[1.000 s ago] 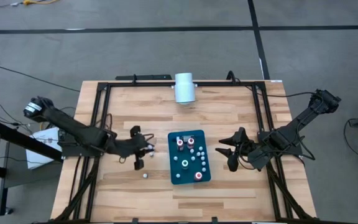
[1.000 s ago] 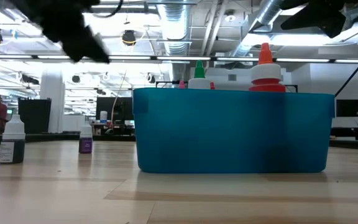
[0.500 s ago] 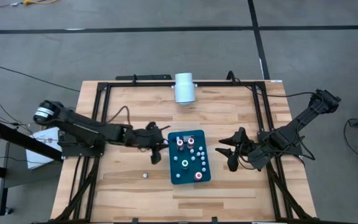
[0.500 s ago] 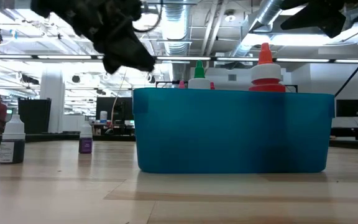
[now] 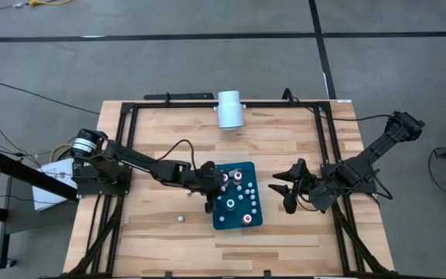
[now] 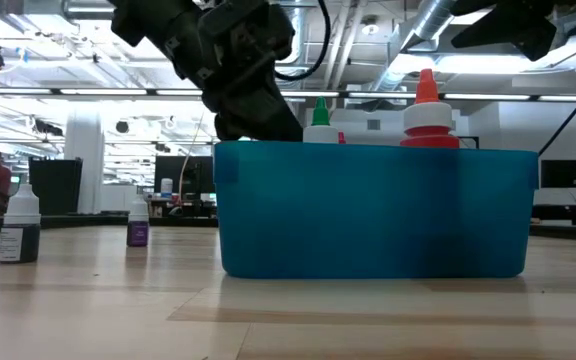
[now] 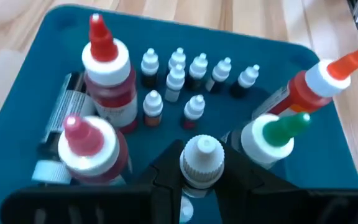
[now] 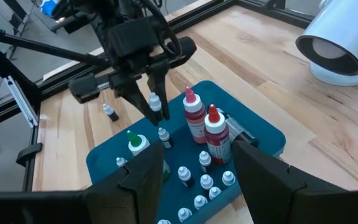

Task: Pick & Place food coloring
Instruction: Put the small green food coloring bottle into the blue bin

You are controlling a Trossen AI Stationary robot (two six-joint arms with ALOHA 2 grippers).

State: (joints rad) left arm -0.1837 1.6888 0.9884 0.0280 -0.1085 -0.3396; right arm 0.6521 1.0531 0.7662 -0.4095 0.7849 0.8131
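The teal tray point(image 5: 255, 219) stands mid-table and holds several food coloring bottles: large ones with red point(image 7: 107, 74), pink point(image 7: 89, 146), green point(image 7: 272, 134) and orange point(image 7: 322, 78) tops, and small white-capped ones point(image 7: 185, 68). My left gripper point(image 5: 210, 194) is over the tray's left part, shut on a small white-capped bottle point(image 7: 201, 162); it also shows in the right wrist view point(image 8: 155, 102). My right gripper point(image 5: 288, 194) is open and empty, right of the tray. My left gripper pinches the small bottle between its two fingers, on the body just below the white cap point(image 7: 199, 182). The fingers point(image 8: 143, 98) come from above, pointing down. The bottle stands upright, cap up, lifted clear above the bottles in the tray.
A small loose bottle point(image 5: 180, 218) stands on the wood left of the tray; the low view shows two such bottles point(image 6: 18, 225) point(image 6: 138, 228). A large white cylinder point(image 5: 230, 109) lies at the table's far edge. Black frame rails point(image 5: 126, 124) run along the sides.
My left gripper has gone toward the table's right edge with the small bottle, from the bare wood left of the tray to above the tray's left part. It has stayed shut on the bottle. My right arm has kept still.
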